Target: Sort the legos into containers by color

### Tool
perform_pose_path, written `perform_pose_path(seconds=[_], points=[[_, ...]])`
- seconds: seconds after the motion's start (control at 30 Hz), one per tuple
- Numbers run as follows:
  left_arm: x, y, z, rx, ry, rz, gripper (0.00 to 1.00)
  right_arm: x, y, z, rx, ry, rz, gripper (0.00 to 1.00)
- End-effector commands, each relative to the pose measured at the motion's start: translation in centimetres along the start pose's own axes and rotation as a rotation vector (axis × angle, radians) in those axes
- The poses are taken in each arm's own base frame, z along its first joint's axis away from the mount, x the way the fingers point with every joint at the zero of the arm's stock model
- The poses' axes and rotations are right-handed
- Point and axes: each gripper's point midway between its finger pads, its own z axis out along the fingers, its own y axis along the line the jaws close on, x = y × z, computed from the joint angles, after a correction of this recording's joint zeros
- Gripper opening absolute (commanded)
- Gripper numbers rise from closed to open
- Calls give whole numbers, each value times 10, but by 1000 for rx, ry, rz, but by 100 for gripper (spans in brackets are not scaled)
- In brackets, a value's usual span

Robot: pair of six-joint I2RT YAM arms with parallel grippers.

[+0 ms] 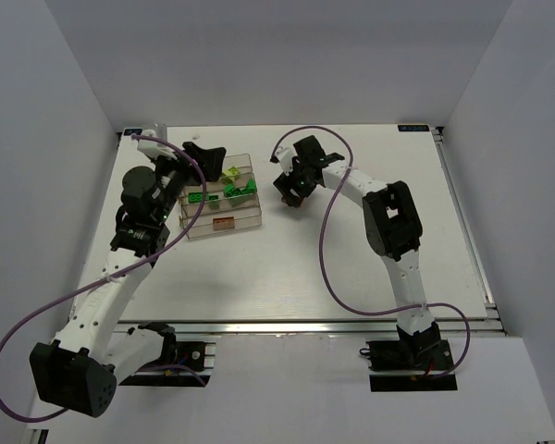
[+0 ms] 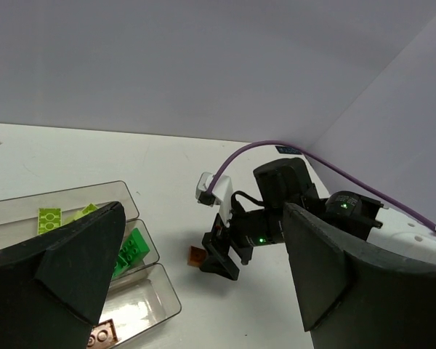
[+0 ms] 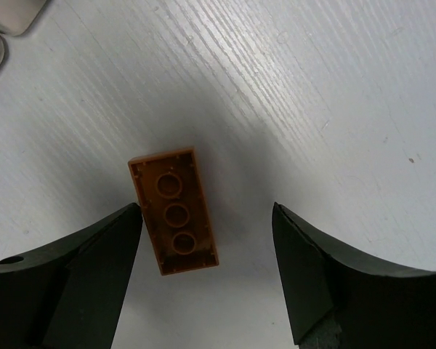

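The clear containers (image 1: 255, 218) stand left of centre, holding lime bricks (image 1: 229, 174), green bricks (image 1: 242, 192) and an orange brick (image 1: 224, 221). My left gripper (image 1: 203, 157) hangs open and empty above their far left side; in its wrist view (image 2: 203, 291) the bins (image 2: 142, 222) lie below with a green brick (image 2: 131, 251). My right gripper (image 3: 206, 218) is open, low over the table right of the bins. An orange brick (image 3: 174, 211) lies upside down between its jaws, close to the left finger (image 3: 94, 269). The left wrist view also shows this brick (image 2: 197, 255).
White walls enclose the table on three sides. A purple cable (image 1: 328, 250) loops along the right arm over the table's middle. The right gripper (image 2: 229, 258) stands close to the bins' right end.
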Motion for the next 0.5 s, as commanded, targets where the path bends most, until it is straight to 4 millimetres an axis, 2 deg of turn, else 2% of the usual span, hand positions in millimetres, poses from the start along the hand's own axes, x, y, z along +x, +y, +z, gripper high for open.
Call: perform_pose_path(seconds=[0.0, 0.27, 0.37, 0.47], points=[[-1, -1, 0, 14, -8, 15, 98, -13, 13, -1, -63, -31, 4, 77], [0, -1, 0, 16, -6, 15, 98, 0, 19, 8, -101, 5, 18, 66], [-1, -1, 0, 18, -6, 17, 98, -2, 20, 2, -103, 2, 21, 59], [0, -1, -1, 18, -5, 17, 98, -9, 17, -9, -82, -14, 11, 42]])
